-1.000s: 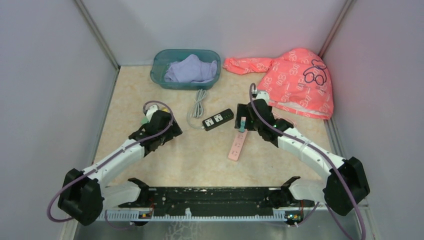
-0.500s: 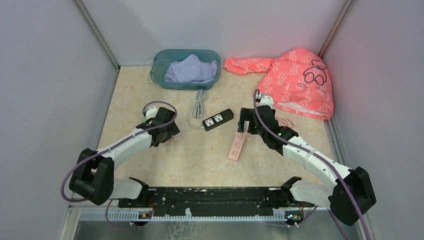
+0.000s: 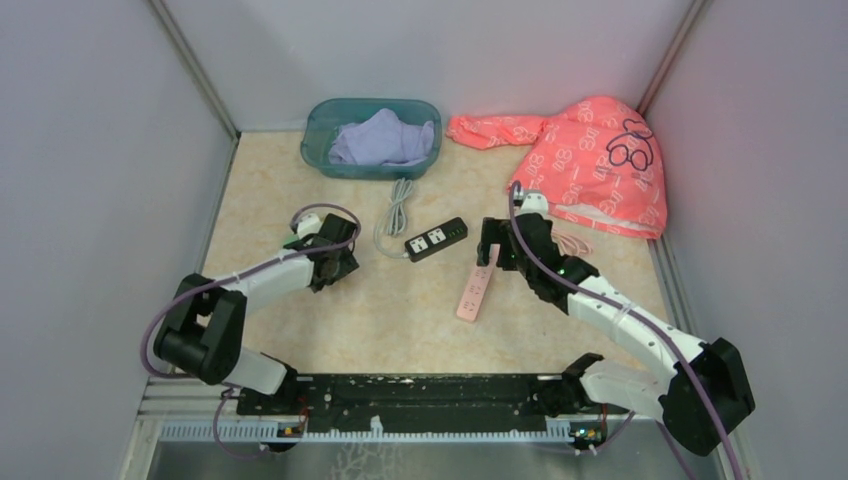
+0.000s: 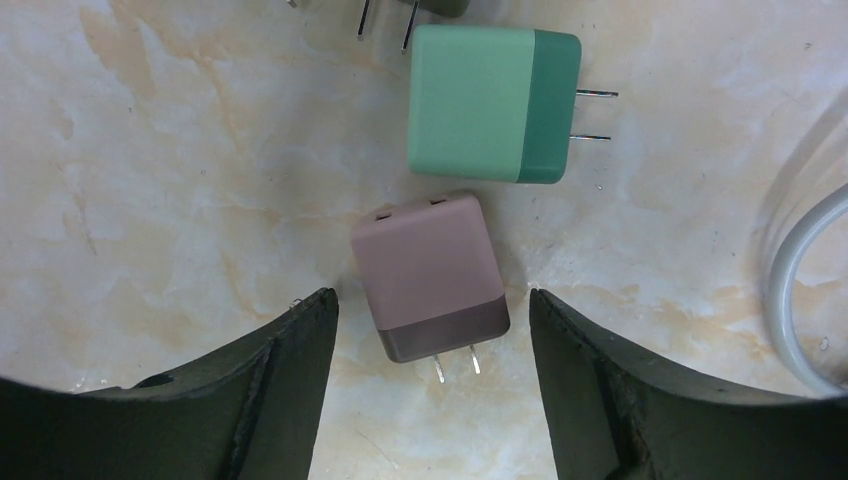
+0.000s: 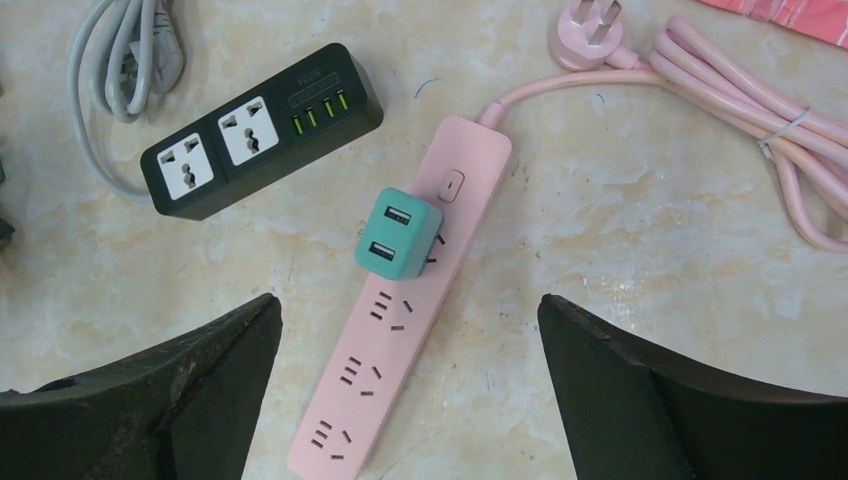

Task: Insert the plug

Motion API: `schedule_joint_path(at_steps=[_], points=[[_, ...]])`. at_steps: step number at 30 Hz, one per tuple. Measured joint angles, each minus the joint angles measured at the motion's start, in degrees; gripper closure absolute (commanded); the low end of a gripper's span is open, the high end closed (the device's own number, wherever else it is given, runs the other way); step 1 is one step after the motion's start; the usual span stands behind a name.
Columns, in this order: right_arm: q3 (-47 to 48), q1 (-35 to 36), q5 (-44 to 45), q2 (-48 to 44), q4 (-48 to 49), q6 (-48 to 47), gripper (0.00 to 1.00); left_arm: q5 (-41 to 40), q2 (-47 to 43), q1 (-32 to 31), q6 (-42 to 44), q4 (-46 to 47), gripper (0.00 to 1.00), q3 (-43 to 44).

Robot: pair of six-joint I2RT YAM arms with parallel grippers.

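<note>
A mauve plug lies flat on the marble table, prongs pointing toward the camera. My left gripper stands open around its lower end, a gap on each side. A green plug lies just beyond it. My right gripper hangs wide open above the pink power strip, which has a teal adapter seated in its socket nearest the switch. In the top view the pink power strip lies at centre right, with the right gripper over its far end.
A black power strip with a coiled grey cable lies mid-table. The pink cord and its pink wall plug trail right. A teal bin holding purple cloth and a coral garment sit at the back.
My left arm has stretched forward and dropped low over the loose plugs, its jaws narrowing around the mauve one. The right arm shifted slightly right early on, then held nearly still.
</note>
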Motion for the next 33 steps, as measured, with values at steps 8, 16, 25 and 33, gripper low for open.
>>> schedule_joint_path(at_steps=[8,16,25,33], points=[[-0.66,0.0,-0.52,0.0,0.42,-0.15,0.01,-0.85,1.49,0.13,0.44,1.16,0.34,0.11],[-0.66,0.0,-1.53,0.0,0.63,-0.92,0.01,-1.2,2.05,0.48,1.36,1.97,0.5,0.31],[-0.63,0.0,-3.91,0.0,0.57,-1.36,0.01,4.11,-0.9,0.46,4.17,2.23,0.69,-0.17],[1.55,0.0,-7.08,0.72,-2.84,-1.66,0.01,7.96,-9.64,-2.69,9.09,4.2,0.72,-1.53]])
